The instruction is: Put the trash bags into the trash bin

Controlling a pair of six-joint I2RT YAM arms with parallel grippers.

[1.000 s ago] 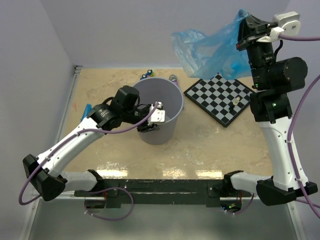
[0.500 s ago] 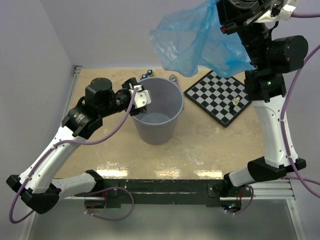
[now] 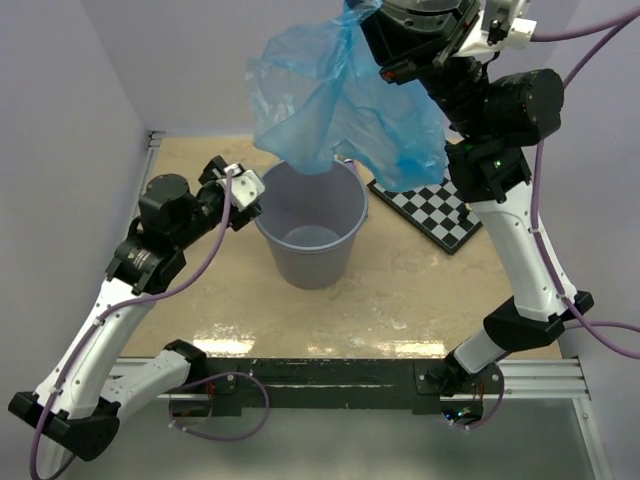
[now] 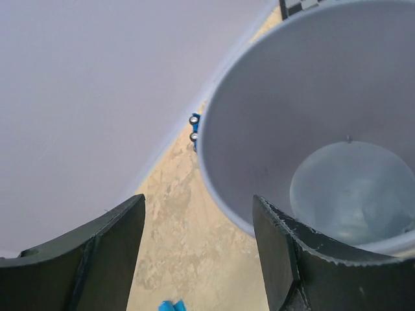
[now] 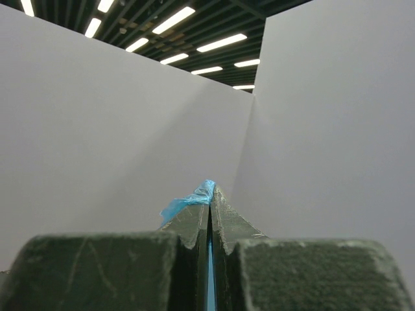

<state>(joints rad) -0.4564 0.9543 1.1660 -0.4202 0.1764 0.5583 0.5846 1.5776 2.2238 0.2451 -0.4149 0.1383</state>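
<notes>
The trash bag (image 3: 335, 100) is a wide, floppy blue sheet. It hangs from my right gripper (image 3: 378, 22), which is high at the top of the top view and shut on the film. Its lower edge hangs over the far rim of the trash bin (image 3: 310, 262), a round grey bin that stands upright and empty. In the right wrist view my fingers (image 5: 209, 197) pinch a strip of blue film (image 5: 187, 204). My left gripper (image 3: 245, 188) is open and empty, just outside the bin's left rim. The left wrist view looks past the left gripper (image 4: 198, 214) into the bin (image 4: 272, 97).
A chessboard (image 3: 445, 210) lies right of the bin, partly behind the hanging bag. A small blue toy (image 4: 194, 128) sits on the table behind the bin near the back wall. Another blue item (image 4: 170, 305) lies on the table by my left gripper.
My right arm has swung left and up, carrying the bag from above the chessboard to above the bin. My left gripper has moved from the bin's front wall to beside its left rim.
</notes>
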